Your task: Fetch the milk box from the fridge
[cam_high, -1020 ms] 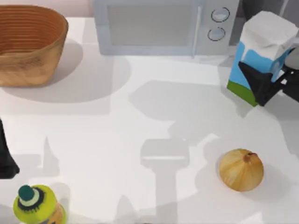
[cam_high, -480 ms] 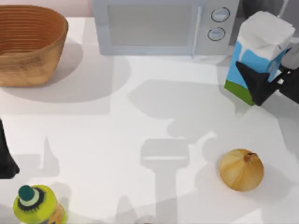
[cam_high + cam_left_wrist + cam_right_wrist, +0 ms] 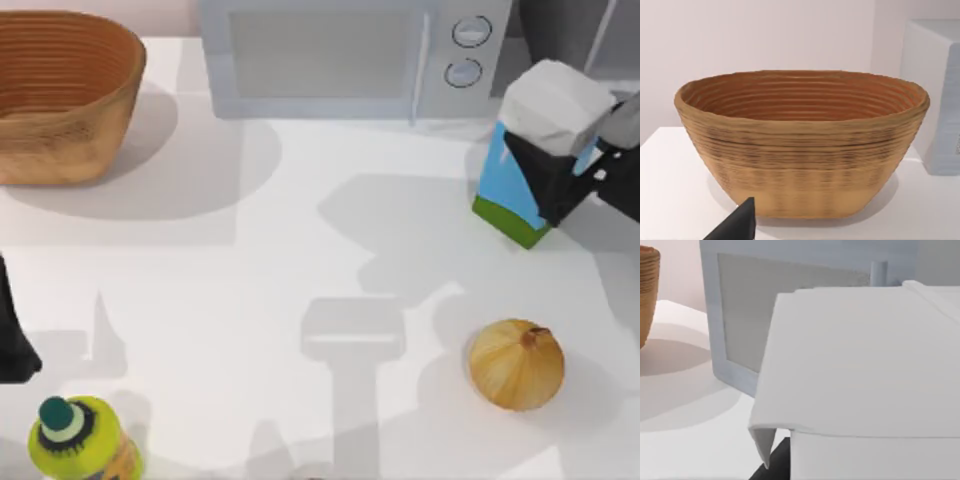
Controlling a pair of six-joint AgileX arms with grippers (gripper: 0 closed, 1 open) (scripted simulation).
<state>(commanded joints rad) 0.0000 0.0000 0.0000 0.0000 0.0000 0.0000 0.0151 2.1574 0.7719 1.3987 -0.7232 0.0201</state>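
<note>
Top view, near to far. Lower left: yellow-green bottle point(image 3: 78, 438) with green cap. Left edge, just above it: the parked left hand point(image 3: 12, 340); whether its fingers are parted cannot be told. Lower right: onion point(image 3: 516, 363) on the white bench point(image 3: 250, 290). Right edge, above the onion and well apart from it: the right hand point(image 3: 562, 180), closed on the milk box point(image 3: 535, 150), dark fingers clamped across its blue sides; the white gabled top leans toward the upper right, the green band points to the lower left, but the carton hangs about upright. Upper left: woven basket point(image 3: 62, 92). Upper centre: microwave point(image 3: 345, 55) with two round knobs. Upper right corner: the fridge point(image 3: 570, 30), dark grey, just behind the carton.

Right wrist view: the white carton top sits close before the lens, the microwave beyond it.

Step in hand, as judged: carrying the gripped carton clear of the fridge. The next move calls for lowering it upright onto bare bench, clear of the onion, before letting go
</note>
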